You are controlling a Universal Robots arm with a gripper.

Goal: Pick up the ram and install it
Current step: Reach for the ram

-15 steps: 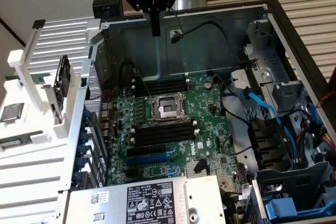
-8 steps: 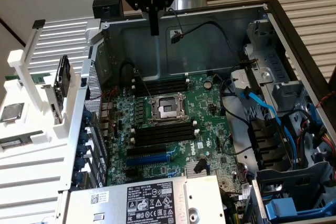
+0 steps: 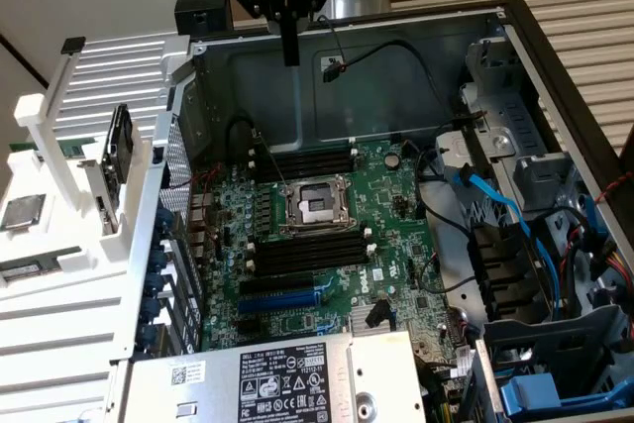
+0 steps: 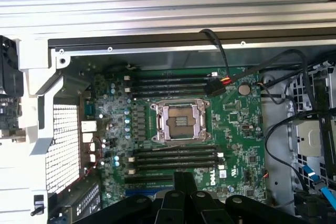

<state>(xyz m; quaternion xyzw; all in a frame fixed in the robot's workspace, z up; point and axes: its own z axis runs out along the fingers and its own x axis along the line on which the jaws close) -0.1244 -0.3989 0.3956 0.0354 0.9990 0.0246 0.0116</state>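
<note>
You see a dull grey metal case [image 3: 396, 56], a shiny green board [image 3: 396, 235], a white plastic rack [image 3: 59, 329] and smooth blue cables [image 3: 495, 197].

Light is bright, diffuse and comes from overhead. In the exterior view the white rack [image 3: 69, 284] is overexposed and its surface detail is washed out. The grey case wall [image 3: 396, 86] sits in soft shade. The green board [image 3: 391, 200] is evenly lit and its colours are legible. The gripper [image 3: 289, 52] reads as a dark shape with little detail. In the wrist view the ribbed metal panel [image 4: 168, 3] and the white rack show strong glare, while the board is dimmer but evenly exposed.
</note>
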